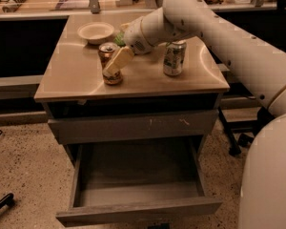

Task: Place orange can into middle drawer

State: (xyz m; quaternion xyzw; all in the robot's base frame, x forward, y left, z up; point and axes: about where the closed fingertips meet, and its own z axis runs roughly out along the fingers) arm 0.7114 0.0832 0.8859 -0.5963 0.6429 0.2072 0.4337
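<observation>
The orange can (107, 48) stands upright on the cabinet's tan top (71, 80), left of centre. My gripper (112, 68) reaches down from the upper right and is right at the can, its cream-coloured end covering the can's front and right side. The can's base still rests on the top. The middle drawer (138, 212) is pulled wide open below, with a plain front panel and nothing lying on its smooth grey inside.
A silver-and-green can (174, 57) stands to the right of my gripper. A pale bowl (96, 31) sits at the back, with something green (119, 40) beside it. A closed drawer front with pale scratches (133, 126) is above the open drawer. A chair base (238, 140) stands at the right.
</observation>
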